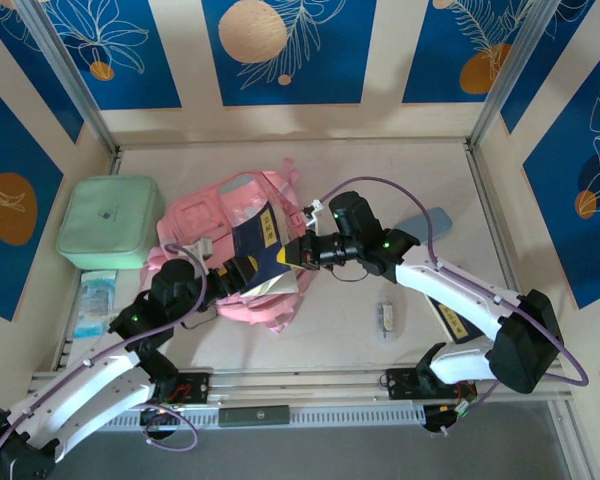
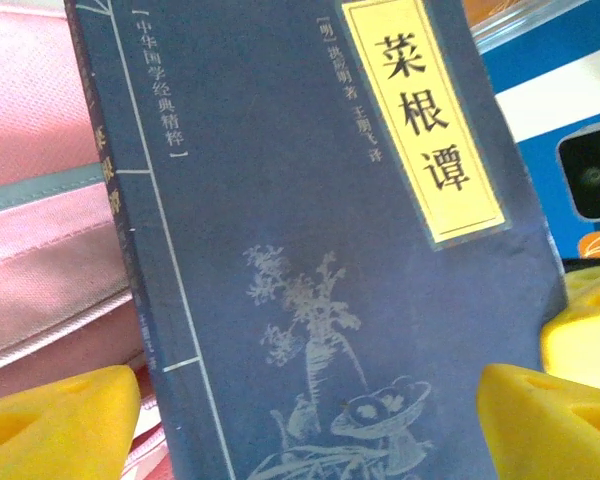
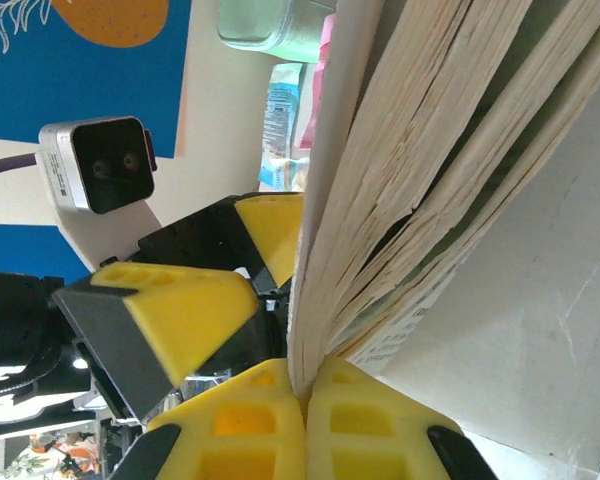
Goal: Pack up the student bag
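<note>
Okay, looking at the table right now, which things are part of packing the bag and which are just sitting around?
In the job:
pink student bag
blue book with yellow title label, pinched by the right tool
left tool, open, facing its cover

Lying about:
mint-green case
blue-and-white packet near it
small pale object right of the bag
grey-blue flat piece farther right

Backpack [image 1: 225, 215] lies left of the centre of the counter [image 1: 380, 180]. Case [image 1: 110, 222] sits just beside it on the left. Packet [image 1: 97, 300] lies in front of the case, at the counter's left edge. Book [image 1: 263, 245] is over the backpack's near right part. Left end effector [image 1: 242, 272] is at the book's near left side, and right end effector [image 1: 298, 250] is at its right edge. Small item [image 1: 387, 318] lies well apart to the right of the backpack, nearer the front.
</note>
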Action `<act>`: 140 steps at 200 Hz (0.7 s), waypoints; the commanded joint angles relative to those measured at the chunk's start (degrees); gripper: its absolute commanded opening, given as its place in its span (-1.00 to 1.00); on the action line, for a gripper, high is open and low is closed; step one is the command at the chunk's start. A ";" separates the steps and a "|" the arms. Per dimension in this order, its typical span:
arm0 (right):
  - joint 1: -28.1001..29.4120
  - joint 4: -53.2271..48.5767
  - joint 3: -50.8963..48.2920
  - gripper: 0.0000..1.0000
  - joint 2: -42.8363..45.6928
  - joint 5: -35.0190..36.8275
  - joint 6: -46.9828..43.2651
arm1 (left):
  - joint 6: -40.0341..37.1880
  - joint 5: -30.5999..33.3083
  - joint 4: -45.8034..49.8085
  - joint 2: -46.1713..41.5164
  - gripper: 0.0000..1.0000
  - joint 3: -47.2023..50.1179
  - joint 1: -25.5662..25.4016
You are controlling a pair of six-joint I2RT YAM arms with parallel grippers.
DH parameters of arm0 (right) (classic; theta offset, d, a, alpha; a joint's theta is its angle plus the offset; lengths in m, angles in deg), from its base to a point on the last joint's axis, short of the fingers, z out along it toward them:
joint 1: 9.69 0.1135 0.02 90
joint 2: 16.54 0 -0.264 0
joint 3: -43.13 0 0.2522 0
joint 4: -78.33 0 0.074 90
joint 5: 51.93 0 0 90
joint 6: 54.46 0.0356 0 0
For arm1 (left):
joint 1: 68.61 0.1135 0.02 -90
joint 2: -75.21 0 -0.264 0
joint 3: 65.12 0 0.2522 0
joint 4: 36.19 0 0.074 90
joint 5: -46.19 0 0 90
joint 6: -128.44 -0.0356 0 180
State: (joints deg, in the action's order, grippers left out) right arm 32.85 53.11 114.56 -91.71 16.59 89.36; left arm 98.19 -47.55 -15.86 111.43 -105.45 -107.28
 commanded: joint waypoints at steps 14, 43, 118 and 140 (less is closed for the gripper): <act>0.35 4.33 -1.32 -1.00 0.78 -1.76 1.27 | 3.86 -3.12 -11.48 -0.21 0.56 2.14 0.70; -0.29 4.77 -2.45 -1.00 0.83 -1.67 0.82 | 2.71 -3.76 -10.24 0.63 0.42 0.33 0.78; -4.77 3.30 -4.89 -1.00 2.55 -5.36 -2.04 | 4.59 -5.08 -13.68 0.24 0.15 -1.19 0.71; -5.53 4.62 -5.97 -1.00 2.93 -6.16 -1.61 | 5.43 -5.76 -15.65 0.98 0.09 -1.73 0.75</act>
State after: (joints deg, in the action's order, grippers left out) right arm 27.67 55.88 109.88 -89.96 12.59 88.96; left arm 102.28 -48.28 -23.14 112.50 -103.86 -106.34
